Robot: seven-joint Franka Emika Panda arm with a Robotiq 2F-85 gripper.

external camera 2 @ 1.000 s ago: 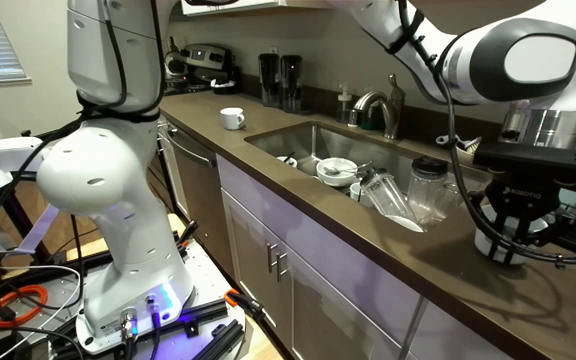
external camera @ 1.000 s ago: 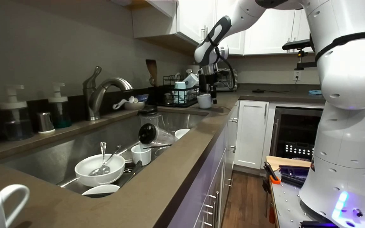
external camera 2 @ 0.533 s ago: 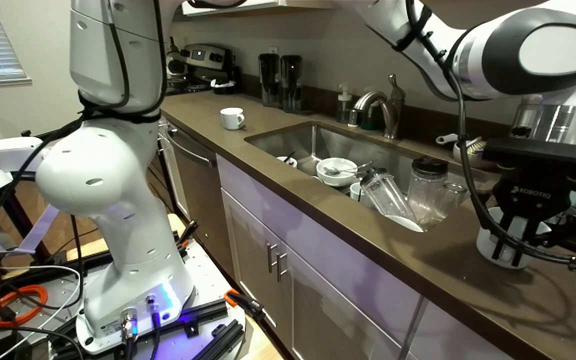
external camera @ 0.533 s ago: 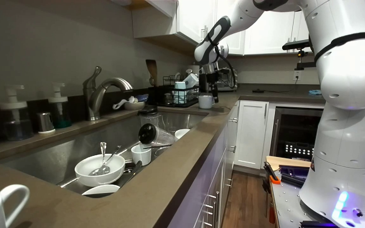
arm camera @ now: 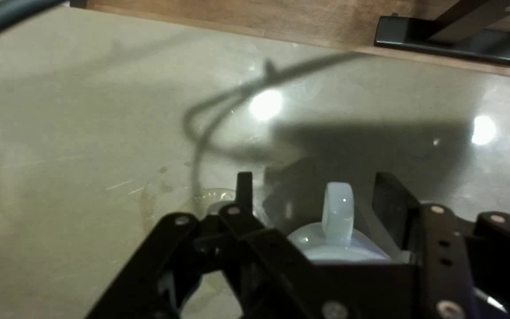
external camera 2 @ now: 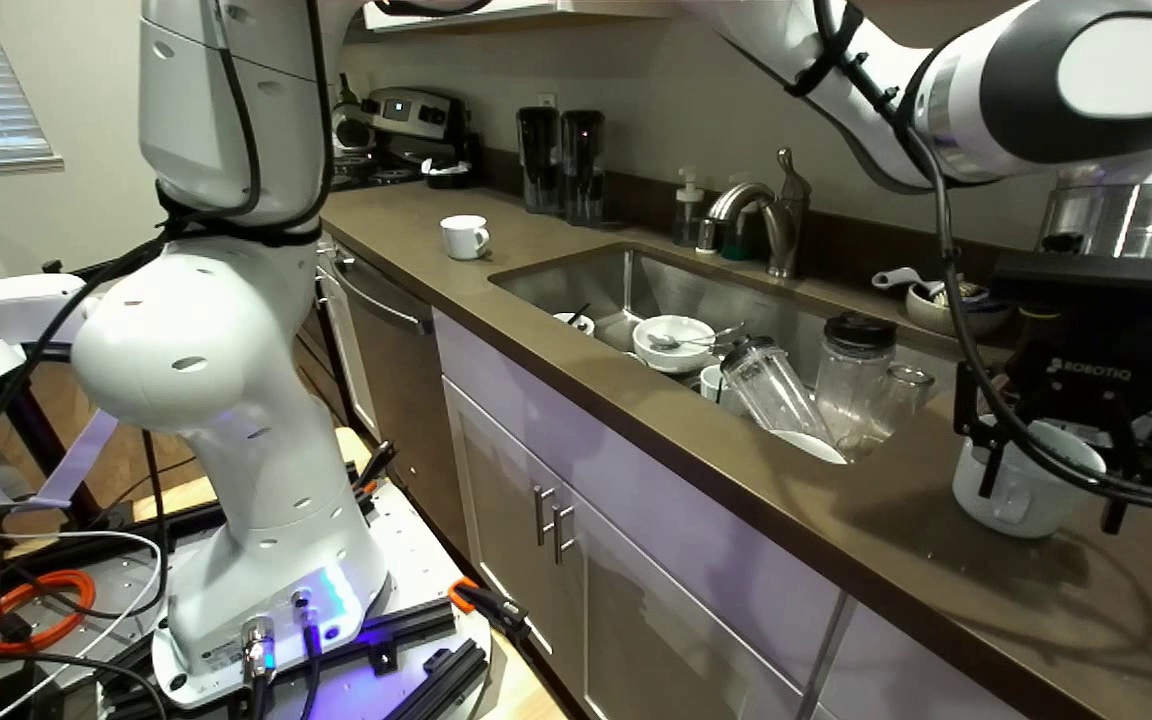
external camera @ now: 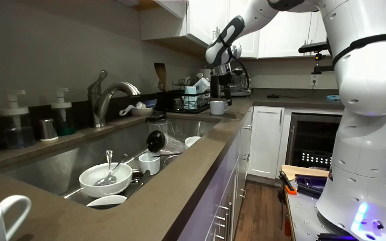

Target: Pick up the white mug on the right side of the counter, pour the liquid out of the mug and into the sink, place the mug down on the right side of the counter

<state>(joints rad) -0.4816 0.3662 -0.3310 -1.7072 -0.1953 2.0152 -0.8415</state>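
In exterior view: mug (external camera 2: pixel 1034 502) on counter (external camera 2: pixel 896 525), right of sink (external camera 2: pixel 726 300) (bowl (external camera 2: pixel 671 329) inside); second mug (external camera 2: pixel 461 240) left.

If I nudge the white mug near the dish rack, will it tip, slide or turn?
The white mug stands upright and looks squat, so it would probably slide before tipping. Its glossy surface may be slippery. In the wrist view, the open tool straddles the handle, so a sideways push may catch it and swivel the mug.

It's a kitchen: s/s sink (external camera: pixel 67 167) w/ dishes (external camera: pixel 94 185), faucet (external camera: pixel 101 105), white cabs (external camera: pixel 265 144) & dish rack (external camera: pixel 199 108).
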